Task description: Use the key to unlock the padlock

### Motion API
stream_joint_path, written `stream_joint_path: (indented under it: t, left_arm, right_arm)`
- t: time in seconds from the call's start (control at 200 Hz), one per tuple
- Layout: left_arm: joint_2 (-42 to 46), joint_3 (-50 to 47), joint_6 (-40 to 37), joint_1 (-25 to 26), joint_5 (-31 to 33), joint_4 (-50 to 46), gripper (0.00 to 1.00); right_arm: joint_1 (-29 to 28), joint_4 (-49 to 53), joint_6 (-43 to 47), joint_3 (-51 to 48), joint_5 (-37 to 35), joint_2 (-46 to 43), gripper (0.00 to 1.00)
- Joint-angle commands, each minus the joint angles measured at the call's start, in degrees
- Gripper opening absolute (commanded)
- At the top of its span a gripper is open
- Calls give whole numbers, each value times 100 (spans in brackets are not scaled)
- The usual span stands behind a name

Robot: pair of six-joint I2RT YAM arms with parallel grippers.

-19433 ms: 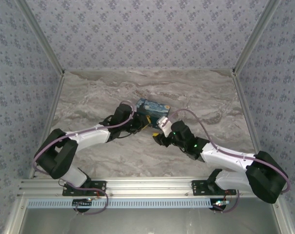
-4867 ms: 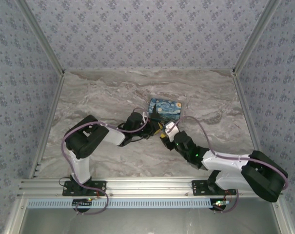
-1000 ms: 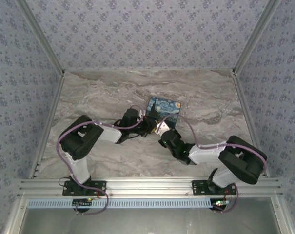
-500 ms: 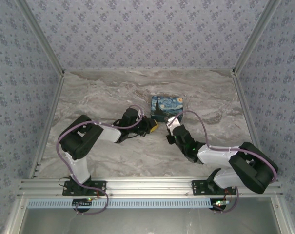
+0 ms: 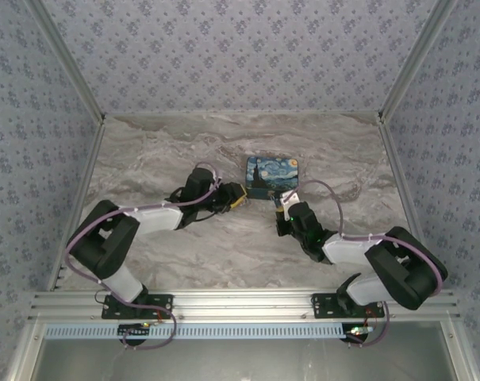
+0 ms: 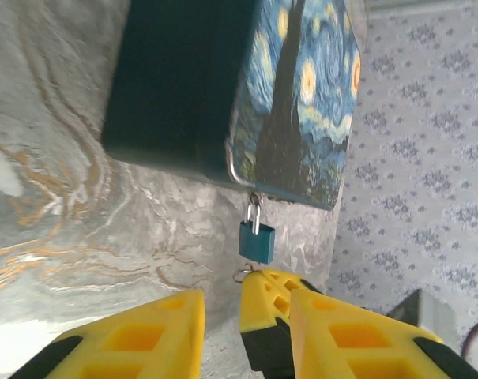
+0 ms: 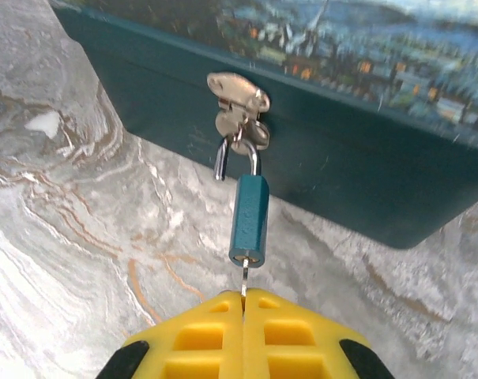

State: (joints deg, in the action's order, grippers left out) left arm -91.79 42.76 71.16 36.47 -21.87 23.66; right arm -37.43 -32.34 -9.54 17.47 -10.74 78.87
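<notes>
The teal-blue padlock [image 7: 248, 219] hangs from the metal hasp [image 7: 239, 99] on the front of the starry-night box [image 5: 272, 173]. In the right wrist view its shackle's left leg [image 7: 220, 166] ends free beside the body. The thin key [image 7: 244, 278] sticks out of the padlock's underside, and my right gripper [image 7: 243, 302] is shut on it. In the left wrist view the padlock [image 6: 256, 241] hangs just beyond my open left gripper [image 6: 223, 316], with the key's ring [image 6: 240, 274] at the right gripper's yellow fingertip [image 6: 270, 296]. My left gripper [image 5: 241, 195] sits left of the box front, my right gripper [image 5: 280, 203] below it.
The box stands mid-table on the marble surface [image 5: 160, 159]. Patterned walls [image 5: 240, 48] close in the back and both sides. Both arms meet at the box's near edge, fingers close together.
Over the last second the box has swung from tilted to square. The left arm's elbow has dropped out to the left, with its gripper shifting slightly left. The right gripper has stayed at the box front.
</notes>
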Motion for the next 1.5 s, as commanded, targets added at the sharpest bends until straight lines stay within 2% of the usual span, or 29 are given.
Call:
stream_joint_path:
  t: [0.0, 0.13, 0.275, 0.4, 0.66, 0.874, 1.224, 1.454, 1.499]
  left_arm:
    - [410, -63, -548, -123, 295, -815, 39]
    - [733, 98, -1039, -237, 577, -1513, 50]
    - [707, 671, -1992, -415, 816, -2402, 66]
    - [286, 1313, -2537, -450, 414, -2603, 72]
    - [-942, 2552, -2924, -379, 17, -2805, 84]
    - [-1906, 3421, -3001, -299, -236, -2920, 89]
    - [-2483, 3819, -2965, -148, -362, -2937, 90]
    - [-2730, 3837, -3058, -122, 61, -3310, 89]
    - [-2730, 3804, -3096, -124, 172, -3390, 89]
  right_arm:
    - [127, -390, -665, -172, 346, 153, 0]
    - [350, -733, -1048, -342, 541, 203, 0]
    - [711, -811, -1233, -297, 1216, 225, 0]
    - [1039, -845, -1479, -281, 1591, 344, 0]
    - [1696, -970, -1970, -260, 2376, 680, 0]
    - [1977, -974, -2121, -213, 2698, 974, 0]
    - [2128, -1038, -2104, -295, 2774, 1051, 0]
    - [2298, -834, -2156, -340, 2753, 953, 0]
    - [2364, -806, -2181, -378, 2752, 909, 7]
